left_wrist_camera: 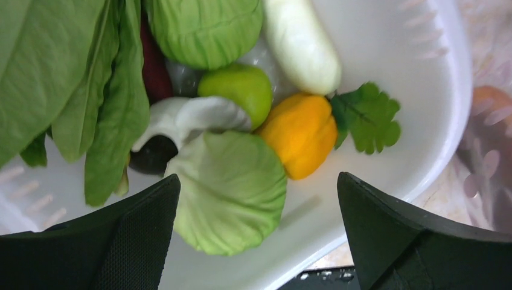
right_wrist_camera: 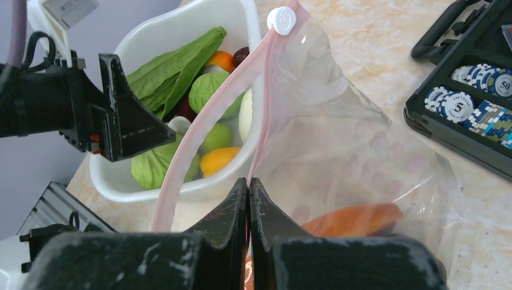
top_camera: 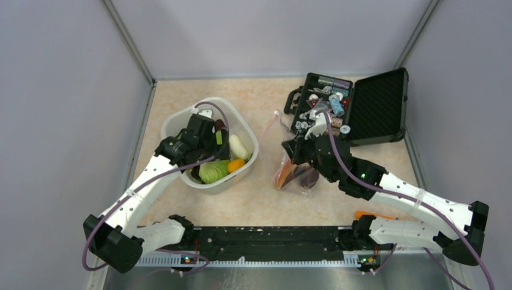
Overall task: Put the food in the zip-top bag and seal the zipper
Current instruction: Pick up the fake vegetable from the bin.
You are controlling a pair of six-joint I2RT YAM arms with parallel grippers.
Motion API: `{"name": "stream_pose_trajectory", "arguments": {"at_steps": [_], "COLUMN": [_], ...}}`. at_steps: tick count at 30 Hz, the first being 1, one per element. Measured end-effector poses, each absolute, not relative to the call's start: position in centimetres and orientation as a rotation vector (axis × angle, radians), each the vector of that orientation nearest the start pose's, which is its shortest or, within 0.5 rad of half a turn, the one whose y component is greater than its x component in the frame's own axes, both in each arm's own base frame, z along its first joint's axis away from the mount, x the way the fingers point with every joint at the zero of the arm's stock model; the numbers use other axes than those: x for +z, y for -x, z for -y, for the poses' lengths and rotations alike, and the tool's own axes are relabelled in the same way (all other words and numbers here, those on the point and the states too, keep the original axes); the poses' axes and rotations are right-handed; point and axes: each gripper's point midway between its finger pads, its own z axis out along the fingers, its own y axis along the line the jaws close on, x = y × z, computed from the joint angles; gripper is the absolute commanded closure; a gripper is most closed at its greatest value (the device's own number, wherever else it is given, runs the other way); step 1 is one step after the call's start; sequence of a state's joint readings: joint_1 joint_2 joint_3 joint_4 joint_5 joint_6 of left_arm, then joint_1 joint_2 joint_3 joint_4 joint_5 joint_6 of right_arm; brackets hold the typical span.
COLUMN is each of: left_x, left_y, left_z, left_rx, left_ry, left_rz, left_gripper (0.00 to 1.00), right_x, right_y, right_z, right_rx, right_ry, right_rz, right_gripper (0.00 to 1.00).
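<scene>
Left gripper (left_wrist_camera: 258, 181) spread wide and empty above the white tub (left_wrist_camera: 422, 90); right gripper (right_wrist_camera: 249, 181) pinched shut on the zipper (right_wrist_camera: 205, 121) of the zip-top bag (right_wrist_camera: 362, 139).

The food lies in the tub on the table's left half, with a green cabbage (left_wrist_camera: 232, 190) directly under the open fingers by the tub's near wall. The bag sits mid-table just beside the tub's right rim, its mouth edge lifted and orange and dark purple food inside. Best, I judge, to drop straight onto the cabbage, close across its width, and avoid snagging the leafy greens (left_wrist_camera: 90, 90) when lifting.
</scene>
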State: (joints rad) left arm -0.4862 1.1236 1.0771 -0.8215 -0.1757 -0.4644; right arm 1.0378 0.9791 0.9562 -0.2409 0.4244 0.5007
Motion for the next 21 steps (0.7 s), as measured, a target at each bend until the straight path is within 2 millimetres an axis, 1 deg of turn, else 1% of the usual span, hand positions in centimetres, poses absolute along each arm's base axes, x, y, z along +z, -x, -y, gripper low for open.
{"name": "stream_pose_trajectory", "arguments": {"at_steps": [3,5,10,12,16,21], "left_x": [17.4,17.0,17.5,17.3,15.7,13.3], "left_y": [-24.3,-23.5,-22.5,-22.2,-21.6,-21.3], "left_z": [11.6,11.1,10.3,10.2,10.0,9.7], "left_rx": [-0.199,-0.183,-0.182,-0.183,-0.159,-0.092], "left_ry": [0.088,0.102,0.138,0.143,0.158,0.162], "left_rz": [-2.482,-2.502,-2.483,-2.485,-2.537,-2.618], "left_gripper": [0.01,0.01,0.01,0.01,0.01,0.01], "right_x": [28.8,28.9,29.1,29.1,28.6,28.8], "right_y": [-22.1,-22.1,-22.1,-22.1,-22.0,-21.9], "right_z": [-26.8,-26.8,-27.0,-27.1,-27.2,-27.4], "right_rx": [0.695,0.698,0.708,0.713,0.716,0.733], "right_ry": [0.196,0.195,0.195,0.196,0.206,0.212], "right_rz": [-1.858,-1.856,-1.849,-1.847,-1.854,-1.849], "right_gripper": [1.0,1.0,1.0,1.0,1.0,1.0]}}
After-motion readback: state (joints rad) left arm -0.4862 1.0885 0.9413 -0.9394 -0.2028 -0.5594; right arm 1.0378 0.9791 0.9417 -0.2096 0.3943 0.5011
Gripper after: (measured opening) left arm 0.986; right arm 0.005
